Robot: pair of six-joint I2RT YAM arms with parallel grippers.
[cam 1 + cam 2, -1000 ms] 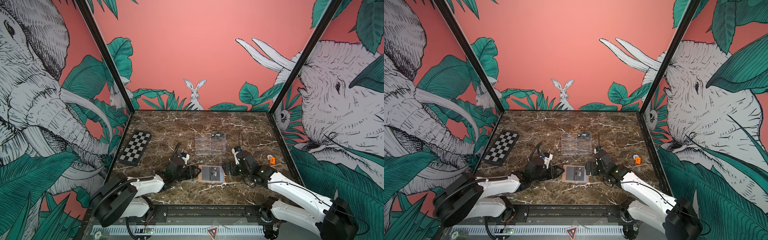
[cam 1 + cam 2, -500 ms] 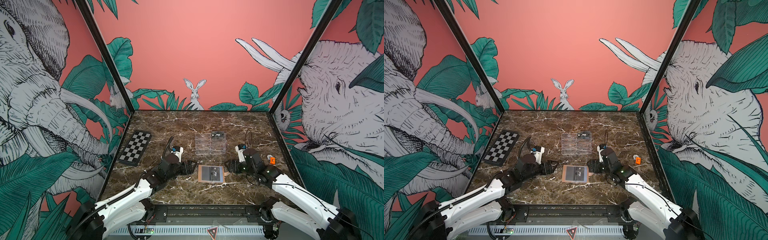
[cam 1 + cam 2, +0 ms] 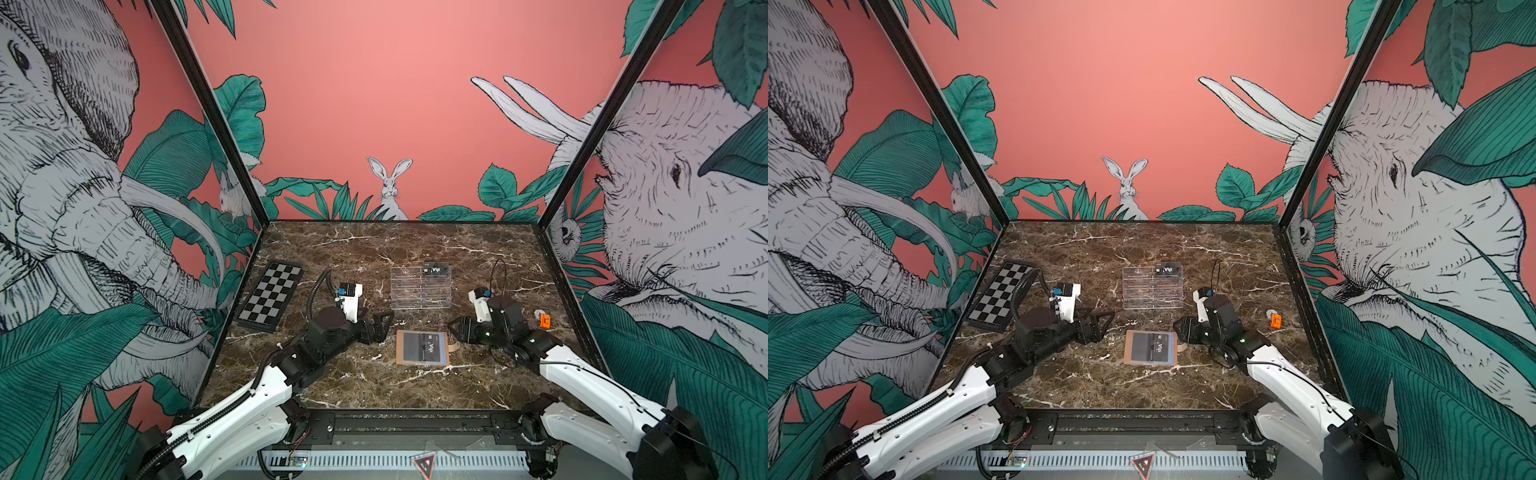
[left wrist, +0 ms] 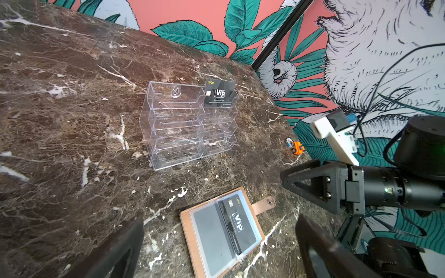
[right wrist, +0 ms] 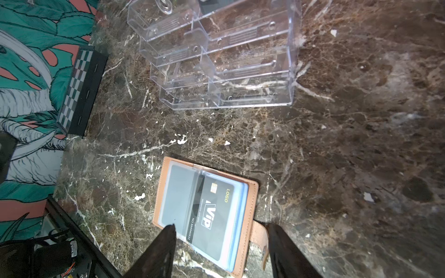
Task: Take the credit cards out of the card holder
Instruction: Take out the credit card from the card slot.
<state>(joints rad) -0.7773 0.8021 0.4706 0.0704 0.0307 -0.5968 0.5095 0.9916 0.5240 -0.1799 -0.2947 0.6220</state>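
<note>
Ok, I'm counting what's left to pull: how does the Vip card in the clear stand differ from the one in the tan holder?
The stand's card stands on edge; the holder's card lies flat. The stand's card is bare; the holder's card sits under a clear sleeve. Both are black with white Vip lettering and a yellow LOGO.

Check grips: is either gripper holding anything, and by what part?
Nothing is held. Left gripper is open, clear of the card holder; right gripper is open, jaws hovering near its snap tab, not gripping.
</note>
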